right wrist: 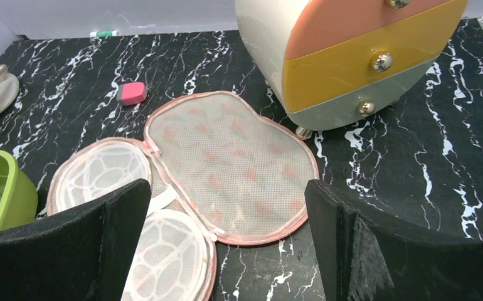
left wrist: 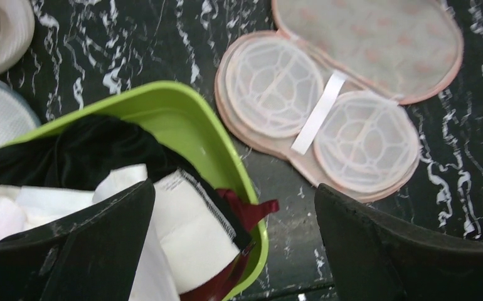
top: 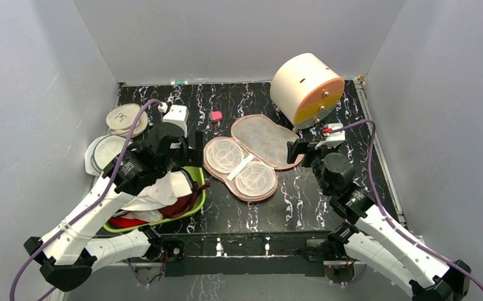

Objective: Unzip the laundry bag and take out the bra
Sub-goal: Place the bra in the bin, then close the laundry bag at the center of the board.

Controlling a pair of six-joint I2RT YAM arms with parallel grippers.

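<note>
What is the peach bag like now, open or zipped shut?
Open. The laundry bag lies spread flat, its flap folded back, showing the white mesh cups inside.

place: robot lab booth | signs: plain grey walls (top: 38,94), black marbled table (top: 302,200)

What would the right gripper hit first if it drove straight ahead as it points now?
Probably the round drum-shaped cabinet or the grey back wall, ahead of the open right gripper; the gap to it is unclear.

Bright, even overhead light, soft shadows, mild sheen on the glossy table (top: 302,207), left wrist view slightly blurred.
</note>
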